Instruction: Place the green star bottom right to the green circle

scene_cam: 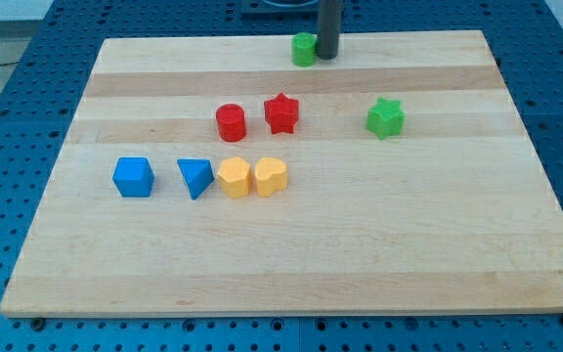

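Note:
The green star point(385, 117) lies on the wooden board point(360, 254) at the view's right, in the upper half. The green circle point(304, 49) sits at the board's top edge, near the middle. My tip point(327, 56) is the lower end of the dark rod, right beside the green circle on its right side, touching or nearly touching it. The green star is below and to the right of both, well apart from my tip.
A red circle point(231, 122) and a red star point(281, 112) sit side by side near the middle. Below them is a row: blue cube point(133, 177), blue triangle point(195, 178), yellow hexagon point(234, 178), yellow heart point(270, 177). A blue perforated table surrounds the board.

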Controlling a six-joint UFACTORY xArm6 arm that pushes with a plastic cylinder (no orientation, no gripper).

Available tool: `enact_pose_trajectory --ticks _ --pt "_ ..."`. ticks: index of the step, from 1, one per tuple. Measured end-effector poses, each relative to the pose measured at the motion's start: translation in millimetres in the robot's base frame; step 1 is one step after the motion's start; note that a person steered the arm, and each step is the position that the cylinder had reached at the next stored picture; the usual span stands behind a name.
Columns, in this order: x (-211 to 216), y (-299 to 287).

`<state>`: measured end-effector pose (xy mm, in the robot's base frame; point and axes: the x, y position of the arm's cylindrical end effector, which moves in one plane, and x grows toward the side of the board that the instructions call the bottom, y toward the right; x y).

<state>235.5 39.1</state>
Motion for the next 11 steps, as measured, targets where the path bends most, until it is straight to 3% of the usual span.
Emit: enact_pose_trajectory --ticks 1,3,4,5,6,7,10,11 --pt "0 -11" --pt "14 90" --pt "66 138" --pt "146 135" --pt "165 85" --pt "154 49" --pt "75 3" --pt "69 -2"
